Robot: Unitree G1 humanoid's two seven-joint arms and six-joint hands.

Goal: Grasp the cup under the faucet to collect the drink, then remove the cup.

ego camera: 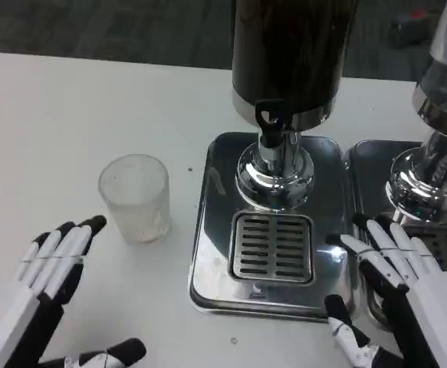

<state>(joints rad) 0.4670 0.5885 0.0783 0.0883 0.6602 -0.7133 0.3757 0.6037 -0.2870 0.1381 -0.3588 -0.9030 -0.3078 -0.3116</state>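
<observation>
Cup [134,198] left of dispenser [288,92]

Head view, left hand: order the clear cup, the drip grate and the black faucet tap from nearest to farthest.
From the left hand:
1. Clear cup, just ahead on the table.
2. Drip grate, to its right in the steel tray.
3. Black faucet tap, farther back above the tray.

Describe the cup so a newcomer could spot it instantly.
Start at the dark drink dispenser standing on its shiny metal drip tray. Look to the left of that tray, on the bare white table: the cup stands upright there. It is the only clear, frosted-looking plastic item, beside all that polished chrome.
</observation>
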